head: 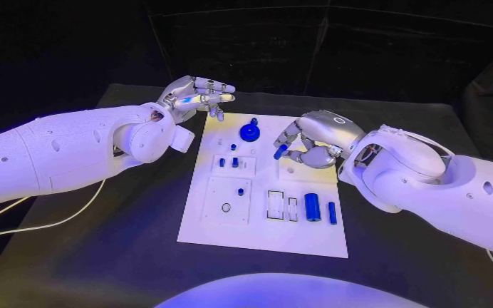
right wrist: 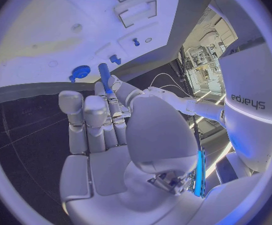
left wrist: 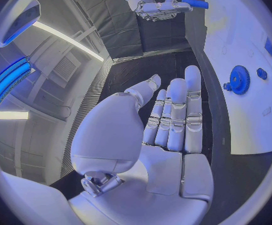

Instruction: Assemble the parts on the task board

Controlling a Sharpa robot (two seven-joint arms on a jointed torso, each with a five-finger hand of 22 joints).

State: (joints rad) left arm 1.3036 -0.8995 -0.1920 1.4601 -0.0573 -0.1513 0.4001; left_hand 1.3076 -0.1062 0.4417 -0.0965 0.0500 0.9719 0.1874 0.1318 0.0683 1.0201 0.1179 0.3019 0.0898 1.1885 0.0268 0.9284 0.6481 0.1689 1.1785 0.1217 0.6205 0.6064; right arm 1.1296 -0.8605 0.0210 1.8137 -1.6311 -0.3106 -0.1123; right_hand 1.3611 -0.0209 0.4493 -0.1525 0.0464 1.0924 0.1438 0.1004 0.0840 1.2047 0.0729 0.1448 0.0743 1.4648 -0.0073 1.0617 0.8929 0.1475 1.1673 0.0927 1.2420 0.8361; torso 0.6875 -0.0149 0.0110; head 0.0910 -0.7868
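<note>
Left hand [head: 197,97] hovers off the task board's [head: 308,240] far left corner, fingers apart, holding nothing. Just right of it, a blue gear [head: 250,132] lies on the board. Right hand [head: 313,140] pinches a blue peg [head: 281,151] above the board.

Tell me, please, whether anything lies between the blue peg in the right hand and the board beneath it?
Nothing visible does. The right hand holds the blue peg above a bare patch of the white board; the blue gear sits off to one side.
</note>
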